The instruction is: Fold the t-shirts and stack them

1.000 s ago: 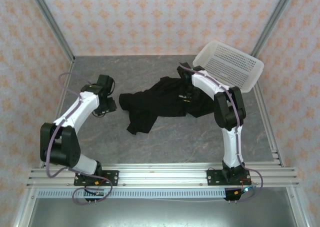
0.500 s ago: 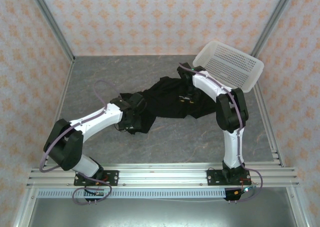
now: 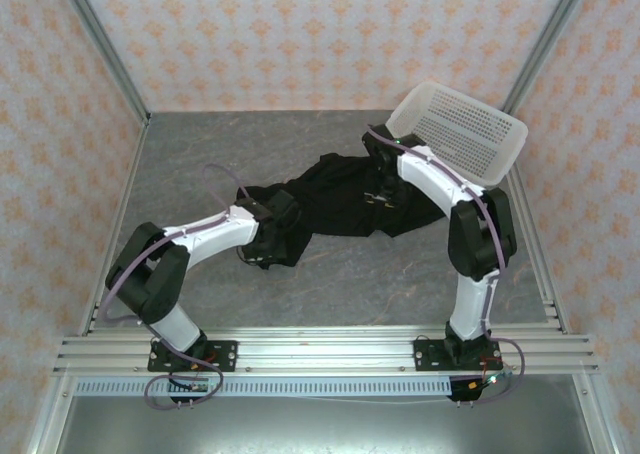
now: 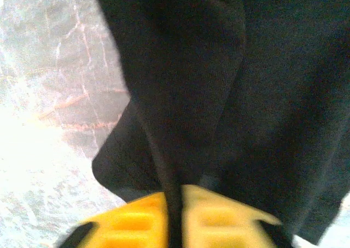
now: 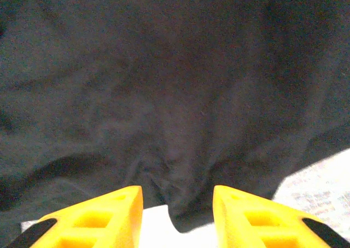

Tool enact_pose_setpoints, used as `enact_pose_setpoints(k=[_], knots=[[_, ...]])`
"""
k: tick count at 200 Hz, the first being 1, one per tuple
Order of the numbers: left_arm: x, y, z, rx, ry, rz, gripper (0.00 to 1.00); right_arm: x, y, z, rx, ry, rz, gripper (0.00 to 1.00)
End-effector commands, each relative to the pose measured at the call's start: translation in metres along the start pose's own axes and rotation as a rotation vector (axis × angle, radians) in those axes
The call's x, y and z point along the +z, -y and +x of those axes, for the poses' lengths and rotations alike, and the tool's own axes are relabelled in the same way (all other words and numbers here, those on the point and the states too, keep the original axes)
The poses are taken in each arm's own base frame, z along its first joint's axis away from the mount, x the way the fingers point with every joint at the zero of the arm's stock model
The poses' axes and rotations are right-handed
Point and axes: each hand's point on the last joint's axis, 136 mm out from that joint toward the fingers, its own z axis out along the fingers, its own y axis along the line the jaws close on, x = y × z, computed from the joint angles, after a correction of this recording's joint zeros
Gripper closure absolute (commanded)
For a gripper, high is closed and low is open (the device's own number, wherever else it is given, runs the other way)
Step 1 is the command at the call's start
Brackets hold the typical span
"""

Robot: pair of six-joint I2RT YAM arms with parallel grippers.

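Found left gripper pinched narrow on a fold at the 8 o'clock corner of the t-shirt, crumpled mid-way across the table. Should lift slowly, one layer only, pulling toward 9 o'clock. Found right gripper part open over cloth near 2 o'clock, holding nothing; should close on an edge first. Read the pinch from wrist views; overall sprawl and basket from above.

Crumpled black t-shirt on grey table, left pincer and right pincer upon it
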Motion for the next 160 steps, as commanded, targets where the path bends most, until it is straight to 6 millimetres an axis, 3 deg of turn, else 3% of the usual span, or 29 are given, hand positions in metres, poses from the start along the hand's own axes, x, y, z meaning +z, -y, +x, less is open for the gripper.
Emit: enact_pose_setpoints(k=[1,24,51,93,160], knots=[[-0.025,-0.019,-0.023,-0.031,0.115,-0.093,1.00,-0.023,0.028,-0.006,0.069,0.090,0.038,0.63],[-0.059,-0.056,-0.036,-0.150,0.192,-0.104,1.00,-0.033,0.060,-0.007,0.130,0.146,0.069,0.66],[-0.095,-0.117,-0.043,-0.346,0.282,-0.110,1.00,-0.036,0.097,-0.003,0.190,0.166,0.118,0.67],[-0.108,-0.191,-0.038,-0.578,0.312,-0.173,1.00,-0.017,0.127,0.014,0.274,0.108,0.164,0.67],[-0.090,-0.183,-0.040,-0.640,0.263,-0.092,1.00,0.005,0.137,0.043,0.344,0.049,0.182,0.65]])
